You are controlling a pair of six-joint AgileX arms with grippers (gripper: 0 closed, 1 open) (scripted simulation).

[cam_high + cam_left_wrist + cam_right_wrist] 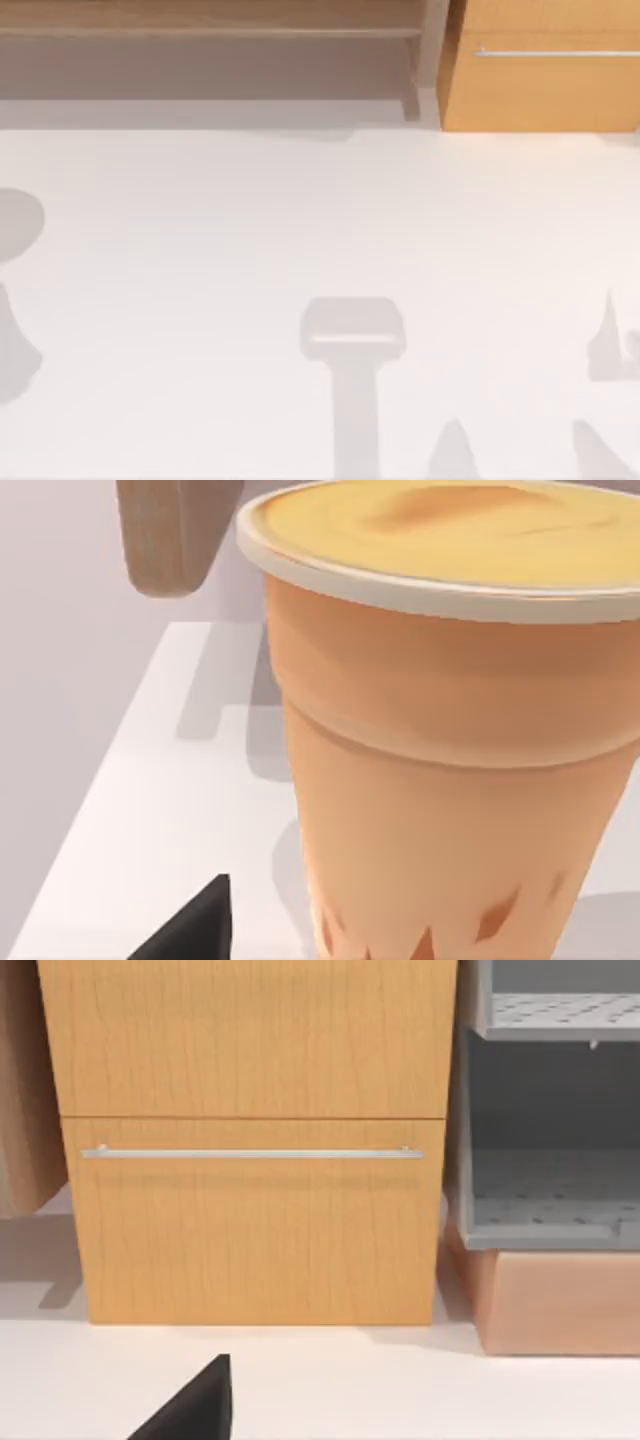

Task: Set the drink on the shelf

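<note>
Seen from the left wrist camera, the drink (pixel 440 730) is a tall orange-peach cup with a pale rim and a sealed yellow-orange top, standing upright on the white table (pixel 170 810) very close to the lens. A rounded wooden post (pixel 160 535) rises behind it against the grey wall. A black finger (pixel 195 930) of the left gripper juts in low beside the cup, apart from it; whether that claw is spread or closed cannot be told. From above, the shelf (pixel 210 30) runs along the far edge on the left side, its grey recess shadowed, with the orange-tan cabinet (pixel 540 90) and its silver bar handle (pixel 555 53) to its right. The right wrist camera faces that cabinet head-on, beside a grey perforated rack (pixel 550 1200), with one black finger (pixel 195 1410) showing; its claw state cannot be told either.
</note>
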